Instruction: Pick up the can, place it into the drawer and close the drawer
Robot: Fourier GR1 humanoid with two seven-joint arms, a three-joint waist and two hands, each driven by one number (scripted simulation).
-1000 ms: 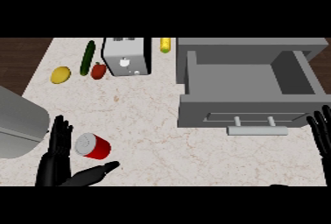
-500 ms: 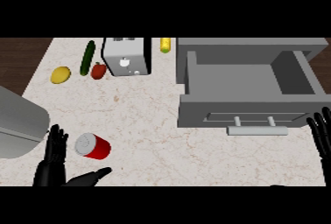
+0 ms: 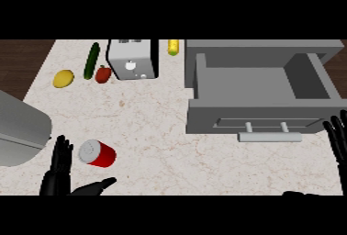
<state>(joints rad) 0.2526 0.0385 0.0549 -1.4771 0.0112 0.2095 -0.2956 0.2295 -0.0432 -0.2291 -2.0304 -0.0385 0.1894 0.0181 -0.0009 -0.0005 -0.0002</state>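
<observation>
A red cylindrical can with a silver lid (image 3: pixel 97 153) stands upright on the pale speckled stone desk (image 3: pixel 156 133), well to the lower left of the open grey drawer (image 3: pixel 261 89). The left robot hand (image 3: pixel 59 172) sits just beside the can, on the side away from the drawer: its straight black fingers (image 3: pixel 62 153) stand up along the can's left edge and its thumb (image 3: pixel 98 186) reaches out below the can. The fingers are released and do not curl round the can; whether they touch it I cannot tell.

The right robot hand (image 3: pixel 335 137) shows at the view's right edge, just right of the drawer's front panel, fingers straight and up, released and holding nothing.

The drawer is pulled out, its grey interior bare, with a pale bar handle (image 3: pixel 270 136) on its front face.

Left of the drawer, near the desk's far edge, stands a silver toaster (image 3: pixel 132 59). A small yellow object (image 3: pixel 173 47) lies between the toaster and the drawer. Further left of the toaster are a red pepper-like vegetable (image 3: pixel 102 74), a long dark green cucumber (image 3: pixel 91 60) and a yellow lemon (image 3: pixel 63 78). A large grey metal body (image 3: pixel 20 131) fills the view's left edge, far left of the drawer and just above the left robot hand.
</observation>
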